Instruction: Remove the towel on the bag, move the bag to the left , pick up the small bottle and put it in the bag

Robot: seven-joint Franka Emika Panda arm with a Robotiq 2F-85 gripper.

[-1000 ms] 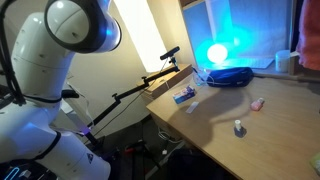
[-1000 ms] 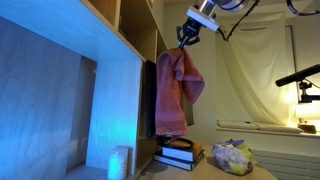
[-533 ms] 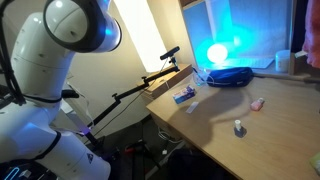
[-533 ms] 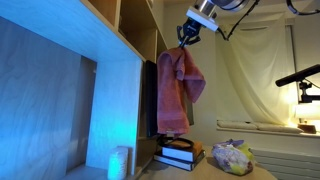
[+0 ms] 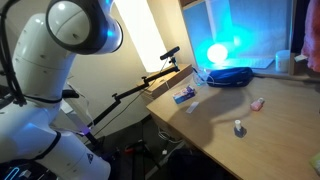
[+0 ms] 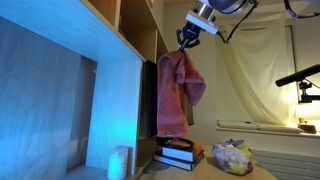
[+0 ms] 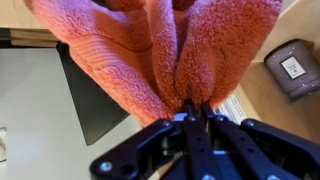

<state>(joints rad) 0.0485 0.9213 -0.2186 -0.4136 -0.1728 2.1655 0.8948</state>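
Note:
High above the table, my gripper (image 6: 185, 38) is shut on the top of the red-pink towel (image 6: 175, 95), which hangs down in long folds. In the wrist view the towel (image 7: 160, 45) fills the upper part, pinched between the fingertips of the gripper (image 7: 195, 106). The bag (image 6: 233, 157), pale with small coloured prints, lies crumpled and uncovered on the table, lower and to the right of the towel. The small bottle (image 5: 239, 127) stands upright near the table's front edge. A strip of the towel (image 5: 313, 45) shows at the right edge of an exterior view.
A dark blue oval case (image 5: 228, 75) lies by a bright blue light. A flat blue packet (image 5: 184, 96) and a pinkish lump (image 5: 257, 103) also sit on the table (image 5: 215, 115). Stacked books (image 6: 180, 153) stand under the towel, and a white cup (image 6: 119, 162) is nearby.
The gripper has shifted slightly with the towel still hanging from it. The things on the table have not moved.

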